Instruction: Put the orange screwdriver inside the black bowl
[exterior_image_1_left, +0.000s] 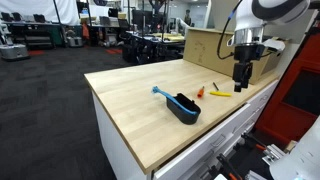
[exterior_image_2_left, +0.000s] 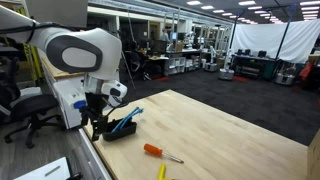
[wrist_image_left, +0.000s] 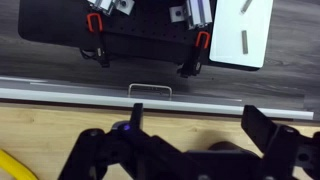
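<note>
The orange screwdriver (exterior_image_1_left: 200, 92) (exterior_image_2_left: 153, 151) lies flat on the wooden table in both exterior views. The black bowl (exterior_image_1_left: 185, 108) (exterior_image_2_left: 122, 128) stands near it, with a light-blue handle-like piece (exterior_image_1_left: 160, 93) resting on its rim. My gripper (exterior_image_1_left: 241, 80) (exterior_image_2_left: 96, 126) hangs above the table close to its edge, apart from both the screwdriver and the bowl. In the wrist view the gripper (wrist_image_left: 200, 122) is open and empty, with wood and part of the bowl visible between the fingers. Part of the bowl but not the screwdriver shows in the wrist view.
A slim yellow tool (exterior_image_1_left: 220, 94) (exterior_image_2_left: 161, 172) lies next to the screwdriver; its end shows in the wrist view (wrist_image_left: 10, 165). A cardboard box (exterior_image_1_left: 205, 45) stands at the back of the table. The table edge (wrist_image_left: 150, 95) lies just beyond the fingers.
</note>
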